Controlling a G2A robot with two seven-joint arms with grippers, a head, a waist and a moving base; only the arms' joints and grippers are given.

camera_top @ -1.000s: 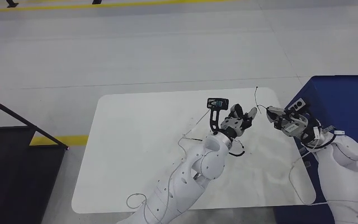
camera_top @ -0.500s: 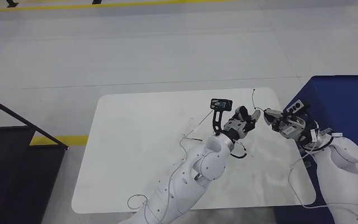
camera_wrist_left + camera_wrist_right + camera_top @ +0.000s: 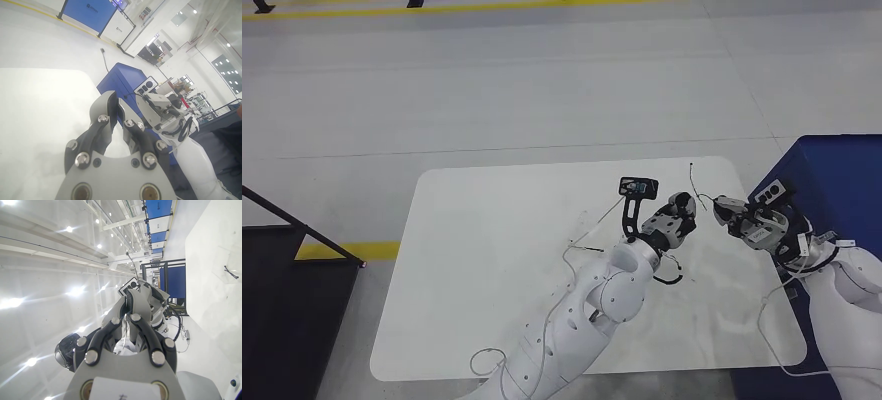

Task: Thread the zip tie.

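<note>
Slightly curved, thin black zip tie (image 3: pixel 104 61), small head

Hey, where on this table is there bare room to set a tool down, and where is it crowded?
Bare: the table half away from the blue cabinet, out to the spare ties, and its far-edge strip. Crowded: the cabinet side, where left pincer and right pincer meet at the zip tie.

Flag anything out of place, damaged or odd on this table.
Nothing stands out. The thin black zip tie sticks up, slightly bent, from the right gripper, whose fingers are shut on it. Spare black ties lie crossed on a clear plastic sheet on the white table.
</note>
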